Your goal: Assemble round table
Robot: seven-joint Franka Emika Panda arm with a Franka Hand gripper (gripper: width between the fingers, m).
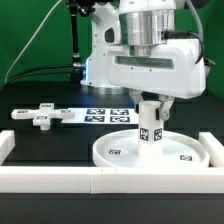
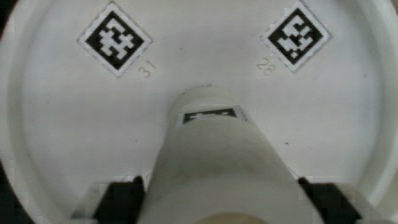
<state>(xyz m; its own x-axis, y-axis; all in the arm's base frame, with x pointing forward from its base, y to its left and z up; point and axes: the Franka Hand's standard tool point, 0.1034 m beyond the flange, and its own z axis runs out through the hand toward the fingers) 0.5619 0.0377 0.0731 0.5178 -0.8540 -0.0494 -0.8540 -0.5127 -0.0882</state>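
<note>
One rail (image 1: 110, 182) in front, then one disc (image 1: 190, 160) showing two tags (image 2: 118, 40) in the wrist view, one post (image 1: 150, 138) upright at its middle clamped in the gripper (image 1: 150, 118), and one cross (image 1: 40, 117) well apart toward the exterior view's left.

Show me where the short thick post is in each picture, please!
Exterior view: the post stands upright over the disc, under the arm's jaws, right of centre.
Wrist view: the post looms close, between the jaws, over the disc.
Shared landmark: the disc with its square tags.
</note>
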